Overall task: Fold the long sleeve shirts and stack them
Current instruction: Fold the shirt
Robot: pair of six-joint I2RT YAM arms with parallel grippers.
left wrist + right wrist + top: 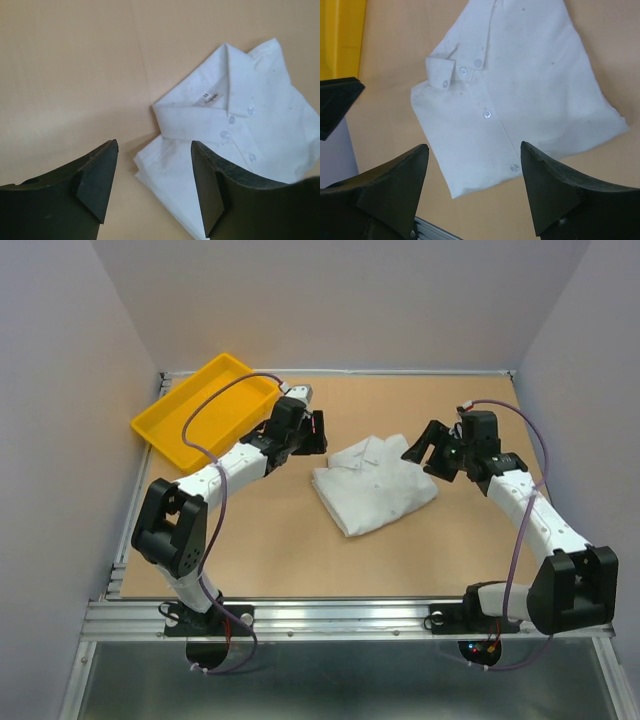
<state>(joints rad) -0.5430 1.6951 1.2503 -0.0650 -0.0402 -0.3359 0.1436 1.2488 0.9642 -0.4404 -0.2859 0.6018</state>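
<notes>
1. Work surface: I see a flat, matt tan board table (pixel 270 550), smooth and even in tone, with pale panel walls on three sides.
2. Task item: one plain white, thin-fabric long sleeve shirt (pixel 375 483) lies folded into a rough rectangle at the middle of the table, between the two arms. It sits on the bare board, not in the tray.
3. Shirt (pixel 240 130), left wrist view: the pointed collar faces up with a small label inside the neck. Small round pale buttons run down the front. Stacked layers show along the folded edge.
4. Shirt (pixel 520 90), right wrist view: the cloth is soft and lightly creased, with a few tiny dark specks.
5. Other item: a yellow rectangular plastic tray (pixel 205 410) with a raised rim sits angled at the far-left corner, well apart from the shirt.
6. Left gripper (pixel 154 150): the black, wedge-shaped fingers stand wide apart with nothing between them. The gripper hangs just beside the shirt's collar end. The tips do not touch the board.
7. Right gripper (pixel 475 150): the fingers are the same black wedges, jaws well parted and holding nothing. It is poised over the shirt's opposite side, with the button front showing between the fingers.
</notes>
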